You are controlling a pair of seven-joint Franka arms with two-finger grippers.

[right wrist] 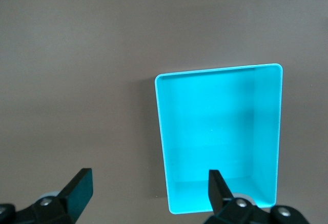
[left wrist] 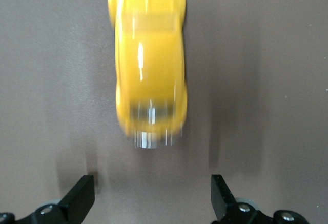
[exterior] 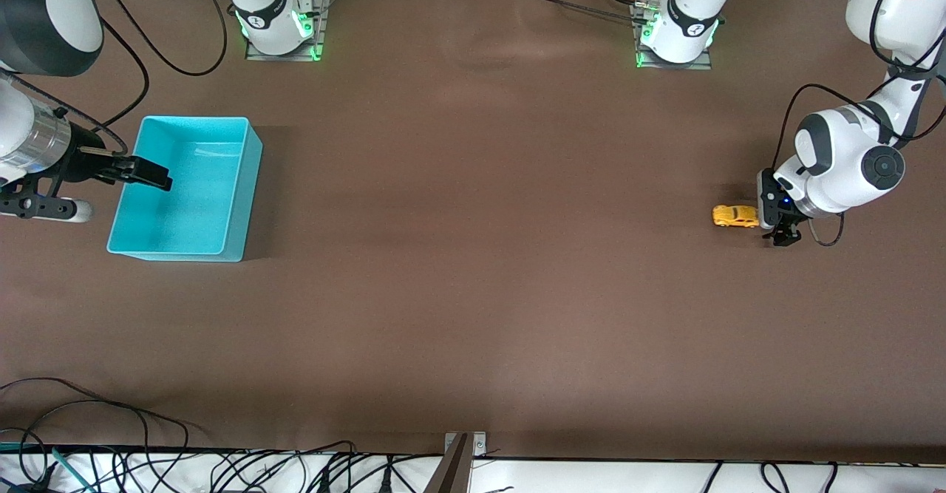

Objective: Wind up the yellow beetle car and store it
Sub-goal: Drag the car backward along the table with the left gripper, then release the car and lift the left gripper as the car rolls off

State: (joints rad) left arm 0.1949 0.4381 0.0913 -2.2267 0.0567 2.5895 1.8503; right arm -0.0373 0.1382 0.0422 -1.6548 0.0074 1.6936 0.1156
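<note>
Brown matting covers the whole table (exterior: 473, 293) in my front view. I take the turquoise bin (exterior: 185, 186) as my landmark: the yellow beetle car (exterior: 734, 216) sits on the mat well apart from it, toward the left arm's end of the table and about as near to the front camera as the bin. The left gripper (exterior: 783, 236) is low, just beside the car. The right gripper (exterior: 151, 175) hangs over the bin's rim and waits.

On my left wrist view, the car (left wrist: 149, 65) lies lengthwise ahead of the two fingertips (left wrist: 82, 196), which stand spread and apart from it, holding nothing. Its outline is smeared, so I judge it may be rolling.

On my right wrist view, the fingers (right wrist: 79, 188) are likewise spread and bare above the bin (right wrist: 220, 137), which is empty.

My read on handling: tiny, light, hard glossy shell, so slippery and quick to roll off. I would pinch it across the flanks at mid-body, low near the wheels, not over the rounded roof.
</note>
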